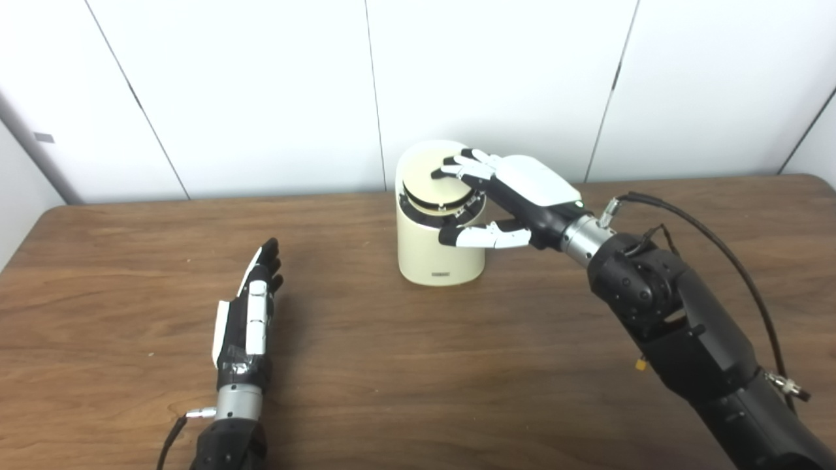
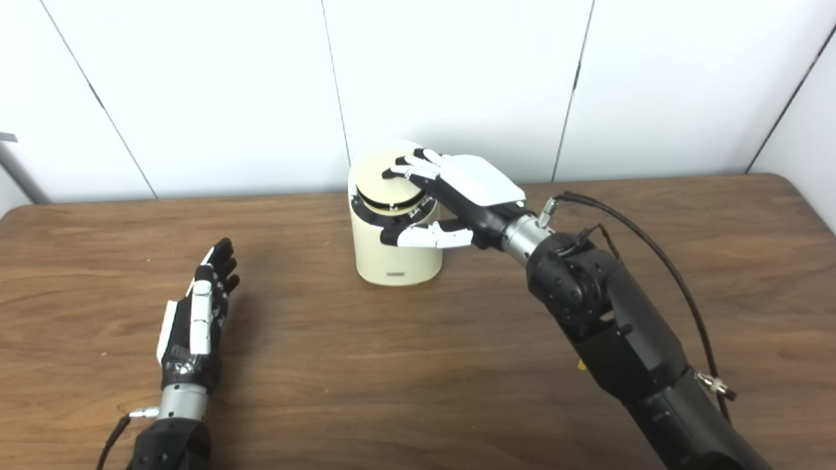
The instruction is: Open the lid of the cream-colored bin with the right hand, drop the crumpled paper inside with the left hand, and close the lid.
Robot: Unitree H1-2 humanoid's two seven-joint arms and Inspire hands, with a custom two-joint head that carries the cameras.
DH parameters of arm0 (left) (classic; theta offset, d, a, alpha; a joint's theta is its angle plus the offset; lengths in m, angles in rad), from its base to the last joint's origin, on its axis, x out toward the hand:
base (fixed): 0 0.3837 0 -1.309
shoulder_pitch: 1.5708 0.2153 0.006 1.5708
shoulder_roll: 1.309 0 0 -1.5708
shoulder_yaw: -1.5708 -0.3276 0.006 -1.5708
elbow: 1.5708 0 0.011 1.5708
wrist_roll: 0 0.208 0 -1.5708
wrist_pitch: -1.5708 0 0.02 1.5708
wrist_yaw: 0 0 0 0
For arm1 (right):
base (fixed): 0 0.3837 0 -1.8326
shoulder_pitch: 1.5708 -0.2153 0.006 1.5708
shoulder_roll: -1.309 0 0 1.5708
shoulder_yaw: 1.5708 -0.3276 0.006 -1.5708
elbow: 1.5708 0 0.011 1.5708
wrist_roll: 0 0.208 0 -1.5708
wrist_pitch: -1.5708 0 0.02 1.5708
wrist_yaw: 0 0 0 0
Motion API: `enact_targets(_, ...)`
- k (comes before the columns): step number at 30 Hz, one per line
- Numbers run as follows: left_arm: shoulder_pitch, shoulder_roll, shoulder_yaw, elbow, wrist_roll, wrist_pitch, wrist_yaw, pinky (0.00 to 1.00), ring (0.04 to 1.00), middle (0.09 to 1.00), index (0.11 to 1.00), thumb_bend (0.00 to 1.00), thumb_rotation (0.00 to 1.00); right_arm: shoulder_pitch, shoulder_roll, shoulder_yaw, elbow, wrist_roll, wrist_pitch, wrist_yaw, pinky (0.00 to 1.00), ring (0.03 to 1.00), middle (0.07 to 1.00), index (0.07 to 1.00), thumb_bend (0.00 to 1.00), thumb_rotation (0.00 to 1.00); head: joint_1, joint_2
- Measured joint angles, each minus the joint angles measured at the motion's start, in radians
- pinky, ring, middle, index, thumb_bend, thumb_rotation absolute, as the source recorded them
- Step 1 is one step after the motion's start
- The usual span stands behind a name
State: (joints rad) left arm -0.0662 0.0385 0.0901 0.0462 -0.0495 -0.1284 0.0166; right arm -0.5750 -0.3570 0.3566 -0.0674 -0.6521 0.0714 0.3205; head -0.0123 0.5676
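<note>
Table: brown wood-grain top, carrying the bin and running back to a white panelled wall.

Right arm: black, entering from the lower right corner and reaching up and left toward the bin; a black cable is looping along its outer side.

Bin: cream-colored cylinder, standing upright near the table's far edge, roughly at the middle of its width. A small label is showing low on its front.

Lid: round, cream-colored disc, sitting tilted in the bin's top, with a dark gap showing under its near edge above a black inner ring.

Right hand: white back, black palm, lying over the right side of the bin. Its fingers are resting close together on the lid's right portion, tips touching the disc. The thumb is stretching out apart from them, lying against the bin's upper front wall just below the rim.

Left hand: held above the table well to the left of and nearer than the bin, turned on edge, holding nothing. Its fingers are lying straight and close together, pointing away toward the wall.

Crumpled paper: not showing in either view.
</note>
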Motion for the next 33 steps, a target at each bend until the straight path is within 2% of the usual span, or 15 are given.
enact_targets(6, 0.000, 0.000, -0.002, 0.000, 0.006, 0.000, 0.001, 0.96, 0.967, 0.964, 0.947, 0.48, 1.00, 0.019, -0.005, 0.005, -0.020, -0.025, -0.004, 0.004, 1.00, 1.000, 0.949, 0.850, 0.60, 0.97, 0.006, 0.012)
enact_targets(20, 0.000, -0.006, -0.002, -0.005, 0.011, 0.013, 0.004, 0.95, 0.959, 0.963, 0.946, 0.49, 1.00, 0.054, -0.015, 0.004, -0.058, -0.069, -0.029, 0.013, 1.00, 1.000, 0.959, 0.848, 0.61, 0.96, 0.011, 0.025)
enact_targets(30, 0.000, -0.008, -0.003, -0.009, 0.013, 0.030, 0.004, 0.94, 0.953, 0.957, 0.942, 0.49, 1.00, 0.056, -0.015, 0.005, -0.060, -0.087, -0.035, 0.019, 1.00, 1.000, 0.948, 0.859, 0.60, 1.00, 0.012, 0.035)
enact_targets(33, 0.001, -0.009, -0.003, -0.009, 0.014, 0.031, 0.004, 0.94, 0.954, 0.957, 0.941, 0.50, 1.00, 0.054, -0.015, 0.007, -0.060, -0.104, -0.033, 0.032, 1.00, 1.000, 0.931, 0.870, 0.62, 1.00, 0.014, 0.040)
